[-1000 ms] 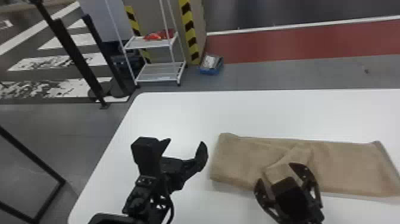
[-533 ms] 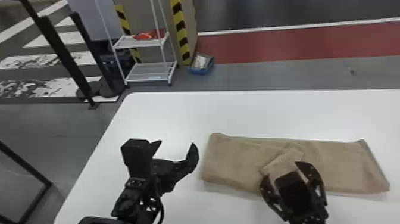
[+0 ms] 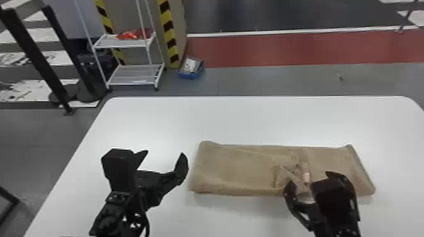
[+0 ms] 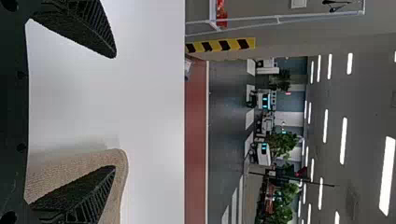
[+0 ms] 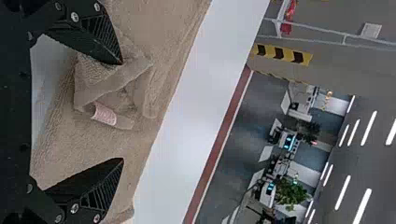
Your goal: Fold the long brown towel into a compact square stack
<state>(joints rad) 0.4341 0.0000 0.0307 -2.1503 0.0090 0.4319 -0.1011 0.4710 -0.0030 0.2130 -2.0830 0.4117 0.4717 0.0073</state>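
The brown towel (image 3: 239, 170) lies as a long flat strip across the table, with a crumpled fold and a small pale tag right of its middle. My left gripper (image 3: 164, 157) stands open beside the towel's left end. In the left wrist view, the left gripper (image 4: 114, 112) has one finger over the towel's end (image 4: 74, 170) and nothing held. My right gripper (image 3: 315, 182) is open at the towel's near edge, by the crumple. In the right wrist view, the right gripper (image 5: 122, 111) has its fingers spread over the towel (image 5: 84, 149), the pale tag (image 5: 104, 114) between them.
The white table (image 3: 233, 119) extends beyond the towel's far edge and to its left. Past the table, a white wire shelf (image 3: 135, 75) and a blue box (image 3: 191, 67) stand on the floor, with black posts (image 3: 34, 56) at the left.
The towel's folded-over flap has become a smaller crumple with a tag exposed. My right gripper has turned and its fingers are spread at that spot. The head view has shifted slightly.
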